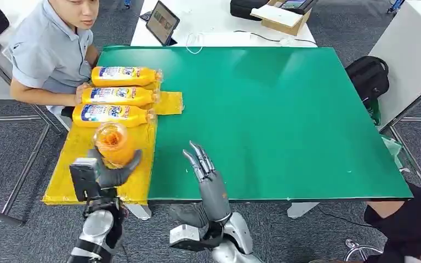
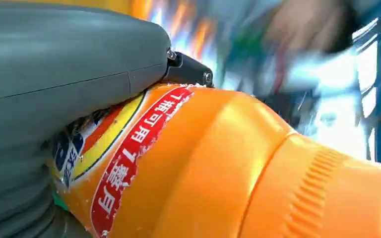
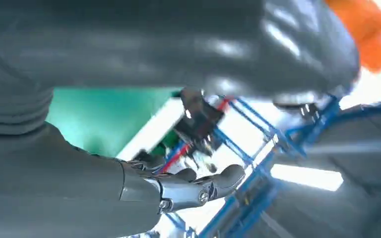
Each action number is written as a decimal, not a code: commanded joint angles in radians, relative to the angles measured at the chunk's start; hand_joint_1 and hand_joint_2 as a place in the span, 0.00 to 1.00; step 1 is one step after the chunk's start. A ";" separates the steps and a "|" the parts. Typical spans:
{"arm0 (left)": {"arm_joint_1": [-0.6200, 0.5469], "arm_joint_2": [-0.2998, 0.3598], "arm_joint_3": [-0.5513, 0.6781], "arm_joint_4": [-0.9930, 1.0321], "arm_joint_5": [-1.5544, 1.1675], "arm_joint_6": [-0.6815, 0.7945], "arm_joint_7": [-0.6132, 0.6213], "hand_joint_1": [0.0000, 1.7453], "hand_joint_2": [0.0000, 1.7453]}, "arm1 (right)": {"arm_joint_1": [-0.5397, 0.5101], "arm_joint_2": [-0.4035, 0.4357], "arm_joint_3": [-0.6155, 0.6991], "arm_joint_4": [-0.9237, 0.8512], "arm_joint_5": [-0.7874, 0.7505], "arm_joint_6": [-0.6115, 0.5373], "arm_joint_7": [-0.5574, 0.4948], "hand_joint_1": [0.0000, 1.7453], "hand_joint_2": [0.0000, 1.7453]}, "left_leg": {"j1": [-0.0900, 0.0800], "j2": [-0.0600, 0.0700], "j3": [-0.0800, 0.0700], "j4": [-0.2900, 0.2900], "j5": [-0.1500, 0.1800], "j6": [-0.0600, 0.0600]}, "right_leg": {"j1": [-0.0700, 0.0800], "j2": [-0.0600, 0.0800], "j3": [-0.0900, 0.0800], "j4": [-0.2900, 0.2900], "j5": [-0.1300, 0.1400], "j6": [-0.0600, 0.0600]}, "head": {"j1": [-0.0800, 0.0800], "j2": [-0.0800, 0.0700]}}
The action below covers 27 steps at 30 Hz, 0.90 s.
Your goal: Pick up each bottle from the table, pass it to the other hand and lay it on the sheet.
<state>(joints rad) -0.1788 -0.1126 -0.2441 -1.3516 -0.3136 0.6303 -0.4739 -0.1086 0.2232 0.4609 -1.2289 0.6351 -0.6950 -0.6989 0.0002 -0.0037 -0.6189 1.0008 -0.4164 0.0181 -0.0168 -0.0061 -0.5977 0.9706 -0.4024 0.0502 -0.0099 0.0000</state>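
From the head view, the left hand (image 1: 109, 171) grips an orange plastic bottle (image 1: 113, 143) above the yellow sheet (image 1: 71, 159), where three labelled bottles (image 1: 118, 94) lie beside a seated person (image 1: 52, 52); the right hand (image 1: 205, 175) hovers spread over the green table (image 1: 274, 120). The left wrist view shows a ribbed orange cap (image 2: 322, 198) and red label strip (image 2: 134, 153) pressed under the grey thumb (image 2: 69, 54). The right wrist view shows metallic fingers (image 3: 198, 186) apart, holding nothing.

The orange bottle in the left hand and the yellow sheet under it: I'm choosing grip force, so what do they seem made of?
The orange bottle in the left hand looks like smooth, glossy moulded plastic with a ribbed cap end and a printed film label whose edge is fraying. The yellow sheet looks matte and soft, probably cloth or foam; its edges lie uneven.
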 commanded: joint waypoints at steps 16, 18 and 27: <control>-0.609 0.111 -0.084 0.981 -0.818 -0.446 0.254 0.89 1.00 | -0.005 -0.074 0.165 -0.084 -0.274 -0.003 0.001 0.00 0.00 | 0.002 0.001 0.006 0.000 0.000 -0.002 | 0.002 0.000 0.006 0.000 -0.001 -0.003 | 0.000 0.000; -0.621 0.108 -0.088 1.002 -0.814 -0.506 0.262 0.83 1.00 | -0.012 -0.074 0.164 -0.065 -0.300 -0.003 0.001 0.00 0.00 | 0.002 0.000 0.002 0.000 0.002 -0.001 | 0.001 0.000 0.003 0.000 0.001 -0.002 | 0.000 0.000; -0.613 0.075 -0.048 1.006 -0.753 -0.585 0.288 0.00 1.00 | -0.020 -0.067 0.131 -0.042 -0.344 -0.003 0.001 0.00 0.00 | 0.001 0.001 0.004 -0.001 0.001 -0.001 | 0.001 0.001 0.004 0.000 0.001 -0.002 | 0.000 0.000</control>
<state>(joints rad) -0.7506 -0.0034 -0.3037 -0.4658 -1.1207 0.0881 -0.1778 -0.0840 0.1770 0.5936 -1.3615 0.3052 -0.6958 -0.6989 0.0009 -0.0034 -0.6185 1.0008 -0.4142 0.0175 -0.0166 -0.0058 -0.5975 0.9714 -0.4012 0.0496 -0.0095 0.0000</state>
